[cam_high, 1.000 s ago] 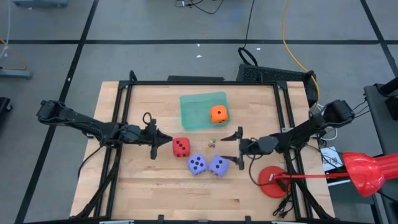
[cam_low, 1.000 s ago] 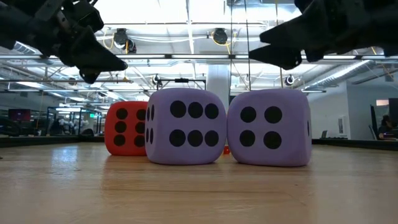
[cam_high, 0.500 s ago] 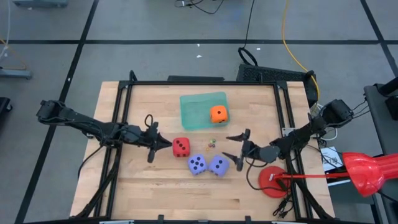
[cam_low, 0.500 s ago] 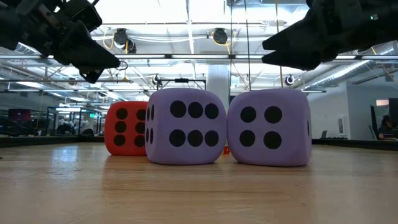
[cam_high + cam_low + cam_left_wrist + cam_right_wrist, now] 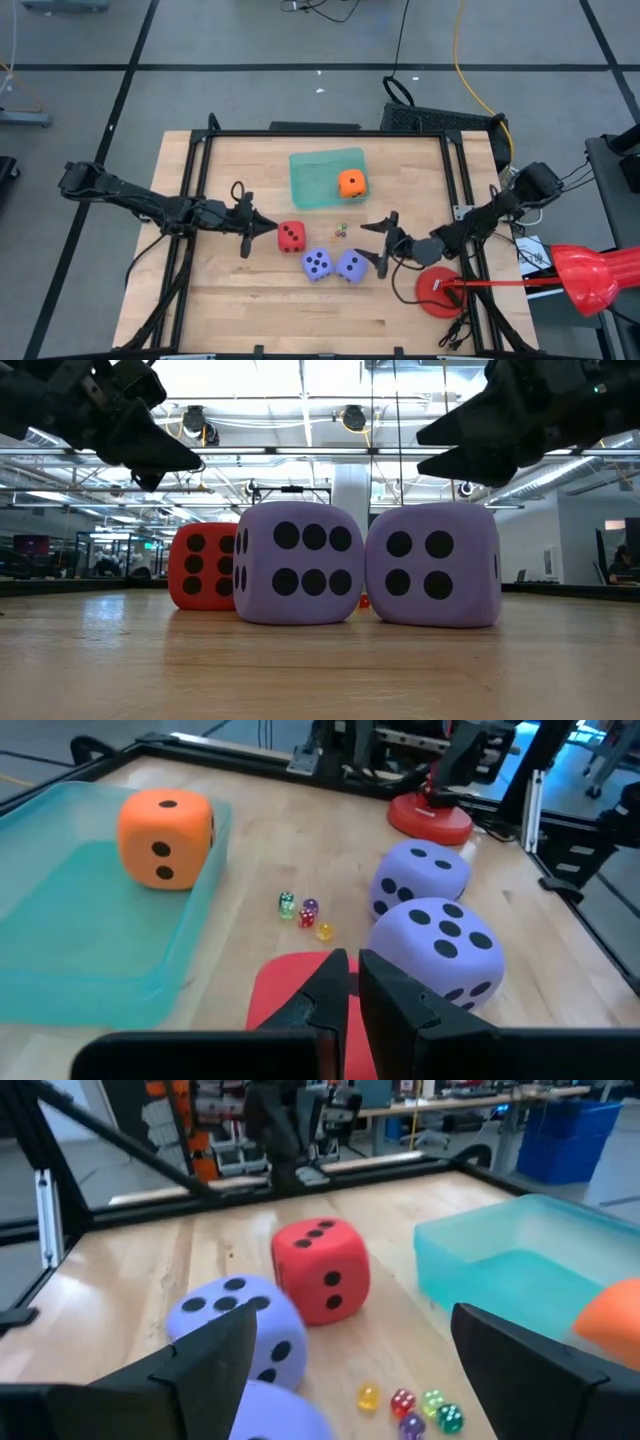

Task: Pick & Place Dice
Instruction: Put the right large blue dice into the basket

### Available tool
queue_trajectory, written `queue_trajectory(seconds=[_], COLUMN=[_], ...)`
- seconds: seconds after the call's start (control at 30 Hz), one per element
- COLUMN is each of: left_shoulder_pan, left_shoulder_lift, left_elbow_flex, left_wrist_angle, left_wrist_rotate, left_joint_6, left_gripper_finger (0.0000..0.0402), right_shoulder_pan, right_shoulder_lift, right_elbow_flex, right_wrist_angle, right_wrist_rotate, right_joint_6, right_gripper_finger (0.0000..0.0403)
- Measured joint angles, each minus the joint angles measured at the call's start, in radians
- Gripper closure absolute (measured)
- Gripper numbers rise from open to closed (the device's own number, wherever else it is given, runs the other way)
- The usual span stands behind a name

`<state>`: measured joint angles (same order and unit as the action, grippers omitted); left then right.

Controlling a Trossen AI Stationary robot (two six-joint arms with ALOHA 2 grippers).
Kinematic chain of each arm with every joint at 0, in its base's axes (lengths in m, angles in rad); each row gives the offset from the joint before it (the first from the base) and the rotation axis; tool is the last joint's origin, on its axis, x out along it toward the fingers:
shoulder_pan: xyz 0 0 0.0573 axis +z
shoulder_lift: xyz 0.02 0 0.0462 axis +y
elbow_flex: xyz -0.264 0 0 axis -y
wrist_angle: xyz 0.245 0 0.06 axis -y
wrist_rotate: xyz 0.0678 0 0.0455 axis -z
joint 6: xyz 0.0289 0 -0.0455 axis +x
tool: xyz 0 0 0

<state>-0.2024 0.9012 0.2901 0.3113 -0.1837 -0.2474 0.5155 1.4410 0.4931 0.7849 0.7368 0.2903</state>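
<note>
On the surface, overall: we count four large dice on the wooden surface (image 5: pixel 220 300); by our judgement one is placed and three are still to move, taking the tray as the target.
Tray: we see a shallow teal tray (image 5: pixel 312 186) toward the far side of the surface, between the two arms.
Done so far: the orange die (image 5: pixel 351 183) sits inside the tray, near its right-hand edge in the high view.
Left to move, first: the red die (image 5: pixel 291 236) rests on bare wood, near the tray's front edge but outside it.
Left to move, second and third: the left purple die (image 5: pixel 317 264) and the right purple die (image 5: pixel 350 266) stand side by side, touching or nearly so, just in front of the red one.
Small extras: we notice a cluster of tiny dice (image 5: pixel 303 914) lying to the right of the red die, in front of the tray; whether they belong to the job we cannot tell.
Left gripper: the left gripper (image 5: pixel 262 230) hangs just beside the red die on its left, fingers drawn together, nothing between them.
Right gripper: the right gripper (image 5: pixel 378 246) hovers above the surface just right of the right purple die, fingers spread wide apart, holding nothing.
Step in hand: we judge the right arm is lining up on the nearest purple die, but no grasp is made yet.
Off to the side: a red round base (image 5: pixel 437 291) sits at the right edge, clear of the dice.
</note>
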Motion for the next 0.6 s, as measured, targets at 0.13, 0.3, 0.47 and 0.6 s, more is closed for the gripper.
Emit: queue_trajectory(seconds=[0.13, 0.3, 0.47, 0.6], left_shoulder_pan=[0.0, 0.0, 0.0, 0.0], left_shoulder_lift=[0.0, 0.0, 0.0, 0.0], left_elbow_flex=[0.0, 0.0, 0.0, 0.0], left_wrist_angle=[0.001, 0.0, 0.0, -0.003], left_wrist_rotate=[0.0, 0.0, 0.0, -0.001], left_joint_6=[0.0, 0.002, 0.003, 0.003], left_gripper_finger=[0.0366, 0.0366, 0.0366, 0.0366], right_shoulder_pan=[0.021, 0.046, 0.058, 0.058], right_shoulder_lift=[0.023, 0.049, 0.096, 0.1], right_elbow_flex=[0.053, 0.134, 0.194, 0.198], right_wrist_angle=[-0.093, -0.23, -0.358, -0.37], right_wrist_rotate=[0.001, 0.002, -0.008, -0.054], right_joint_6=[0.034, 0.076, 0.145, 0.165], right_gripper_finger=[0.0081, 0.008, 0.0062, 0.0033])
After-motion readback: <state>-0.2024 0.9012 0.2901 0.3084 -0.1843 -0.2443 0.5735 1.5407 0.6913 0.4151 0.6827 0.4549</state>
